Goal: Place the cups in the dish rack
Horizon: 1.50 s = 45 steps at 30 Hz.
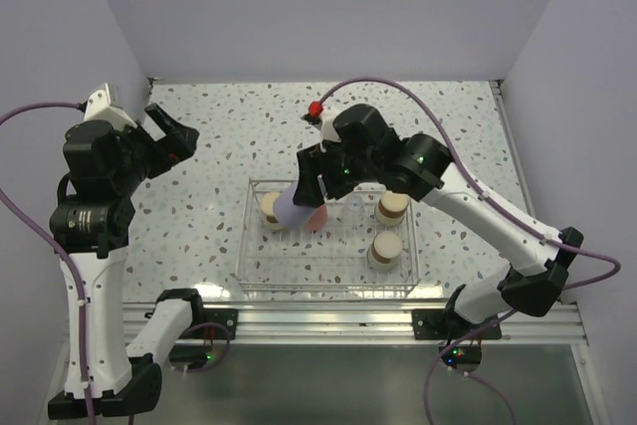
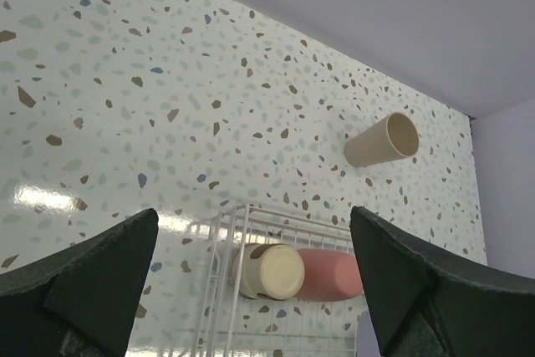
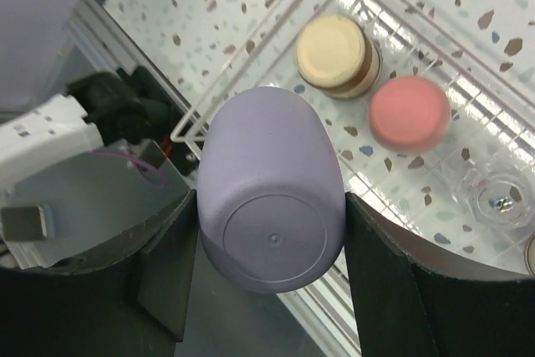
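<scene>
Over the dish rack (image 1: pixel 249 246), my right pincer (image 3: pixel 272 240) is clamped on the lavender cup (image 3: pixel 272 173); well left of the rack, my left pincer (image 2: pixel 252 232) stands wide apart.

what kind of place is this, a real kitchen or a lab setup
Most likely a lab test cell, not a kitchen: plain walls box in a speckled tabletop, a left arm and right arm are bolted to a metal rail, and the dish rack sits between them.
</scene>
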Tool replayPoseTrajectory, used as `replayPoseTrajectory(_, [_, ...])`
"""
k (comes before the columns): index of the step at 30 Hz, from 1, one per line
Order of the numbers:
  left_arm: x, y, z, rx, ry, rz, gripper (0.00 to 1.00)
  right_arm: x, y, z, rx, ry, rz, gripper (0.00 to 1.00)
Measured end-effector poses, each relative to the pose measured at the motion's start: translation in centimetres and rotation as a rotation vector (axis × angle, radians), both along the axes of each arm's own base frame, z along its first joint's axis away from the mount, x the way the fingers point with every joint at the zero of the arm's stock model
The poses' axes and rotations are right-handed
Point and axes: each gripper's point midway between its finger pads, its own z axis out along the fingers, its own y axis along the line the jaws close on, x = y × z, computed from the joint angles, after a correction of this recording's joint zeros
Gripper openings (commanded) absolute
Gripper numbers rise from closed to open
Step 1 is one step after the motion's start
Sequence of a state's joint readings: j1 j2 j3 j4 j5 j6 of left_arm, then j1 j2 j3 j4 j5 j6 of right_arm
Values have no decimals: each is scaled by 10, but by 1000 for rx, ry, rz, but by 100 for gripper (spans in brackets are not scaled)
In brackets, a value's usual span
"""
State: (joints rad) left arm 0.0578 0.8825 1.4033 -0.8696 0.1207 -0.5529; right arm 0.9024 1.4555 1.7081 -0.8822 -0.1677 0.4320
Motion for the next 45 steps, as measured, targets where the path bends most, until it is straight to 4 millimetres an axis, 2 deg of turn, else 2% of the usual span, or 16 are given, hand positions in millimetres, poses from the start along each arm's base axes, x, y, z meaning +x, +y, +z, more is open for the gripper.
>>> replayPoseTrajectory(9, [-5,6,-9,25,36,28,99,-55,15,-91,-269,81,125,0])
replayPoseTrajectory(14, [-8,7,-7,27,26,31,99,-67,26,-119,-355,84,158,0])
replayPoseTrajectory(18, [-8,7,-7,31,25,30,99,-68,36,-136,-411,72,159,0])
replayPoseTrajectory(22, [-9,8,-8,37,32,30,99,-60,42,-145,-441,48,137,0])
replayPoseTrajectory(29, [-15,10,-12,57,47,32,99,-49,53,-145,-435,7,106,0])
replayPoseTrajectory(37, [-23,10,-16,63,44,33,99,-52,68,-160,-451,-1,124,0])
replayPoseTrajectory(44, [-26,12,-25,75,62,42,99,-51,72,-172,-478,-8,123,0])
replayPoseTrajectory(45, [-27,13,-26,78,66,44,99,-51,72,-173,-481,-7,123,5])
